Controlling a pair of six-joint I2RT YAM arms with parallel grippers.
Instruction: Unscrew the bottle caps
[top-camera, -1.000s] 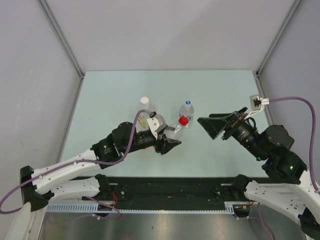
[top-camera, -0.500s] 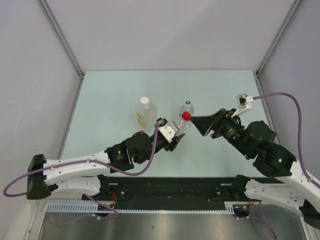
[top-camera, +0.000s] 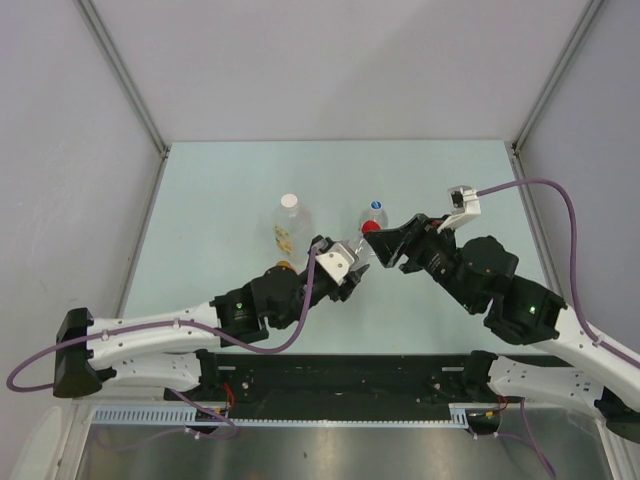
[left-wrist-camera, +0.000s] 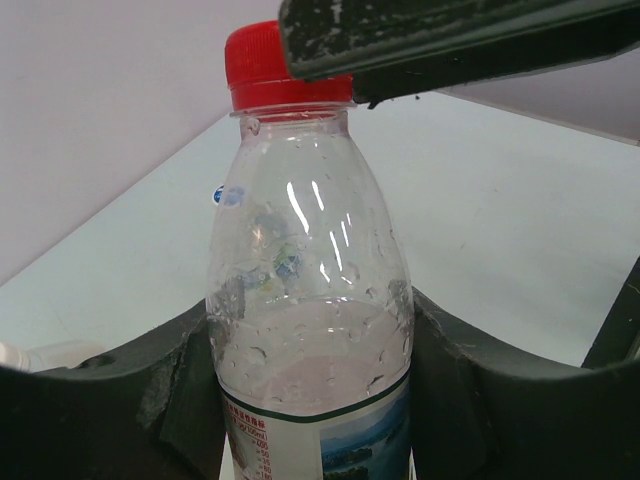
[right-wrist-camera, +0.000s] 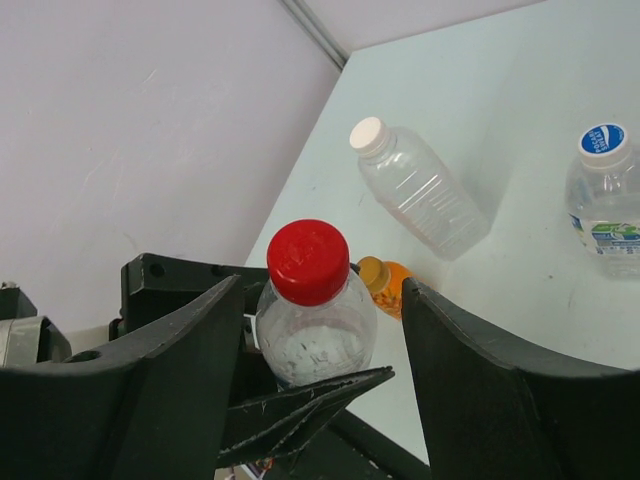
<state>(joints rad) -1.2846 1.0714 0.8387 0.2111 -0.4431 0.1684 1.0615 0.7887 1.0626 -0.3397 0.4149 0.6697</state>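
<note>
The right gripper (right-wrist-camera: 322, 290) is held apart, its 2 fingers set either side of the red cap (right-wrist-camera: 308, 262), with a gap seen on each side. The left gripper (left-wrist-camera: 315, 400) is clamped on the body of the red-capped bottle (left-wrist-camera: 310, 290), near the middle of the table (top-camera: 220, 180). Beyond it, 1 white-capped bottle (right-wrist-camera: 420, 190) and 1 blue-capped bottle (right-wrist-camera: 605, 200) are seen on the table, well apart from each other.

The red cap (right-wrist-camera: 308, 262) sits with a gap each side inside the right end effector (right-wrist-camera: 322, 290); a blue-capped bottle (right-wrist-camera: 603, 200) crowds behind.
</note>
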